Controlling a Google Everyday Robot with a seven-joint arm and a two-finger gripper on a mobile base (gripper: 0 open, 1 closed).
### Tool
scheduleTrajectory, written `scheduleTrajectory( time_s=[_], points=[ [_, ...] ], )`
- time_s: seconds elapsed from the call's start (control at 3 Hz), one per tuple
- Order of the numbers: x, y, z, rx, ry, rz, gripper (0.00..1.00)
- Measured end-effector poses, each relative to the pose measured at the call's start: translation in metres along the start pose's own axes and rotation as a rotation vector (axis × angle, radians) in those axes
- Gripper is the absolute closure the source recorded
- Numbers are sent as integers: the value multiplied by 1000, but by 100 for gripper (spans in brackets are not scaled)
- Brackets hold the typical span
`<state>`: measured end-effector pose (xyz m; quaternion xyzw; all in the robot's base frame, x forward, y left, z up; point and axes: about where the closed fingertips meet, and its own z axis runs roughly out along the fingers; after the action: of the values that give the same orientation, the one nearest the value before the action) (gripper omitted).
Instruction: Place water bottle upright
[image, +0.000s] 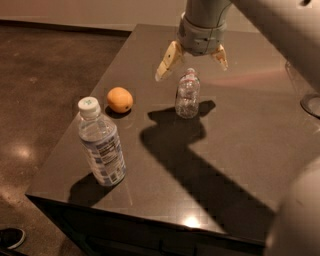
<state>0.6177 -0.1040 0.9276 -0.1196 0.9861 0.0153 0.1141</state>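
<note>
While the gripper (190, 70) hangs over the far middle of the dark table (240, 135), its two pale fingers (167, 61) are splayed wide and grip nothing. Right beneath them the water bottle (188, 97) lies on its side on the tabletop, seemingly free of both. An orange (120, 99) sits near it on the left. Toward the front left corner, well apart, a bigger bottle with a blue-and-white label (101, 145) stands upright. The arm's shadow (200, 165) lies across the surface
</note>
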Motion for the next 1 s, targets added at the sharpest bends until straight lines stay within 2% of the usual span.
scheduleTrajectory(
  time_s=[0.67,1.0],
  points=[
    [-34,-9,41,17,71,136,0],
    [-41,-11,58,5,92,177,0]
  ],
)
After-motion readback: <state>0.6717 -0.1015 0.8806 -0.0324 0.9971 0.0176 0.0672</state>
